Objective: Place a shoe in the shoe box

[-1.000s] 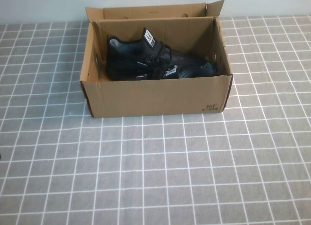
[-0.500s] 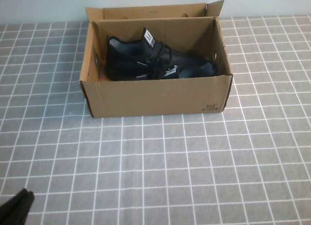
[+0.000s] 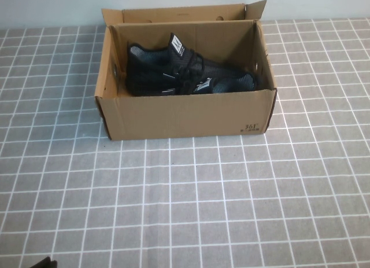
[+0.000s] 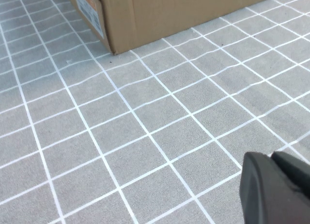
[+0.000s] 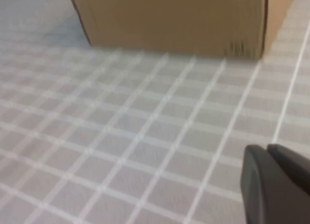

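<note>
The brown cardboard shoe box [image 3: 185, 114] stands open at the back middle of the table, flaps up. Inside lie two black knit sneakers side by side: one [image 3: 153, 71] toward the left with its white tongue label upright, the other [image 3: 228, 83] toward the front right. I cannot tell which is the task's shoe. My left gripper [image 3: 45, 262] shows only as a dark tip at the bottom left edge, far from the box; in the left wrist view [image 4: 271, 156] it is shut and empty. My right gripper [image 5: 266, 149] is shut and empty, out of the high view.
The table is covered by a grey cloth with a white grid [image 3: 202, 210]. The box's front left corner shows in the left wrist view [image 4: 169, 11] and its front wall in the right wrist view [image 5: 169, 21].
The left gripper, which stood out at the bottom left half a second ago, has drawn back to the bottom edge. The box and shoes have not moved.
</note>
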